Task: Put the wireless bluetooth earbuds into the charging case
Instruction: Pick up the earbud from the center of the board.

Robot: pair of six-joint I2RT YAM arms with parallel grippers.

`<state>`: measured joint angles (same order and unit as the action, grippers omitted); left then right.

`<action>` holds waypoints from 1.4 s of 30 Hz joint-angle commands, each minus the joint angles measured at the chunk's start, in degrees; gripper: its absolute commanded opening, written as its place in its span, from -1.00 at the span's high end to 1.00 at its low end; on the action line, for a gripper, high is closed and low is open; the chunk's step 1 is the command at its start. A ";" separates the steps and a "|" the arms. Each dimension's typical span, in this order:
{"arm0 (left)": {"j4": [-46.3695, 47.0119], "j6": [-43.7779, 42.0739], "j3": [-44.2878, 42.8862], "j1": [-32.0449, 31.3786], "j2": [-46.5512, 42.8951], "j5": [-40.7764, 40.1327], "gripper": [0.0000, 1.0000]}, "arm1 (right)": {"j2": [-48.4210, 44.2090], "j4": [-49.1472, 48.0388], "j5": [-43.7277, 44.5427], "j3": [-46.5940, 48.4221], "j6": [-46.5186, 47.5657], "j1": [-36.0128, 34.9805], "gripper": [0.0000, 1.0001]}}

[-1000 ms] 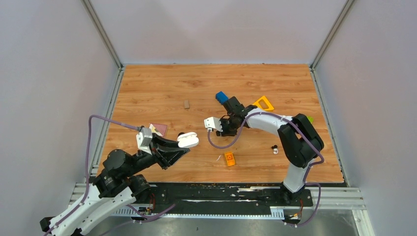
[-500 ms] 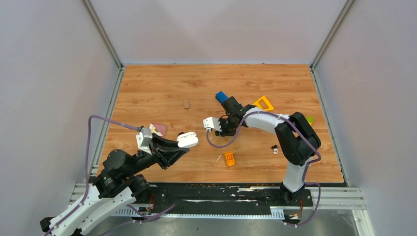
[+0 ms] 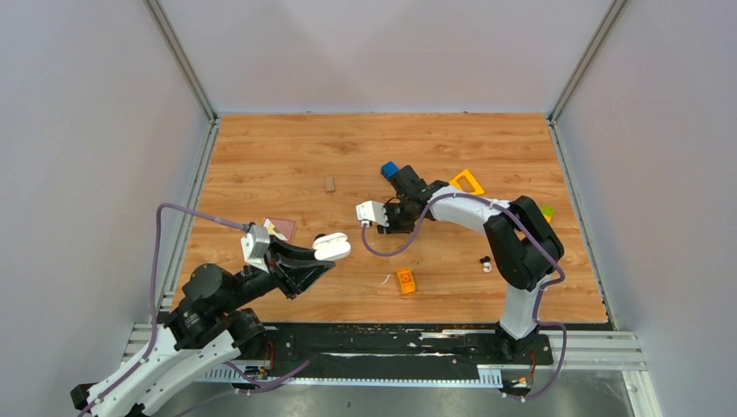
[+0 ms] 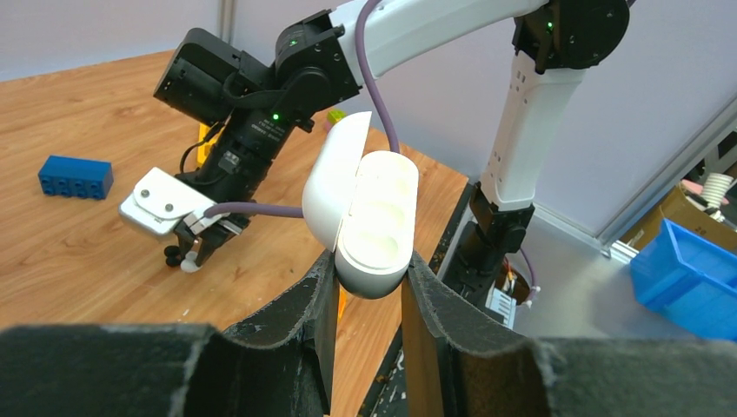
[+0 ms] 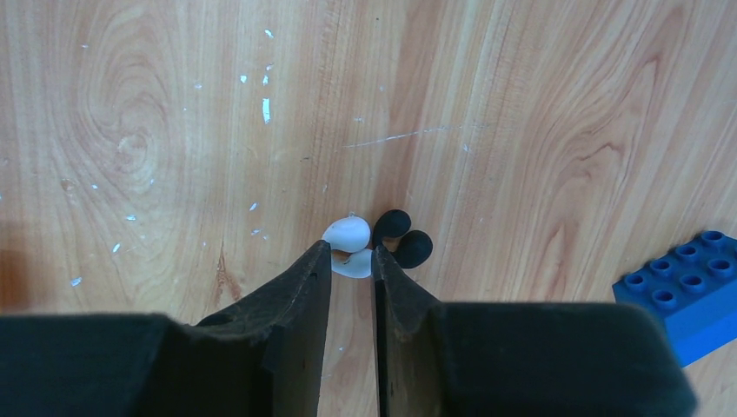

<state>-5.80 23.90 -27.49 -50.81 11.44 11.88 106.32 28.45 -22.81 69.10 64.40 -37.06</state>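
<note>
My left gripper (image 3: 323, 257) is shut on the white oval charging case (image 3: 331, 247) and holds it above the table with its lid open. In the left wrist view the case (image 4: 374, 217) shows two empty white sockets between my fingers (image 4: 323, 295). My right gripper (image 3: 383, 228) is shut on one black and white earbud (image 5: 348, 233), pinched at the fingertips (image 5: 320, 261) above the wood. It also shows in the left wrist view (image 4: 186, 261). The second earbud (image 3: 485, 263) lies on the table near the right arm's elbow.
An orange block (image 3: 405, 281) lies near the front middle. A blue brick (image 3: 391, 170) and an orange triangle frame (image 3: 467, 182) lie behind the right arm. A small tan block (image 3: 329, 183), a dark red card (image 3: 280, 228) and a green piece (image 3: 548, 211) lie elsewhere.
My right gripper has moved a little away from the front with the earbud in it. The left arm and the case have not moved.
</note>
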 commanded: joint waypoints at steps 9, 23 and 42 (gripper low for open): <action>-0.26 -1.05 -1.94 0.32 0.49 -0.08 1.00 | -3.51 0.47 -1.04 0.34 1.38 -0.30 0.55; 2.92 -0.39 -1.08 0.29 2.69 2.49 1.00 | -2.18 2.77 -1.14 -0.62 3.86 -0.97 0.42; 4.92 -0.08 1.54 0.30 2.91 1.99 1.00 | 2.69 2.71 1.20 3.03 5.18 -1.50 0.45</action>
<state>-3.53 23.75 -26.20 -50.81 14.98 13.96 107.31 31.44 -22.44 70.35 68.07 -38.20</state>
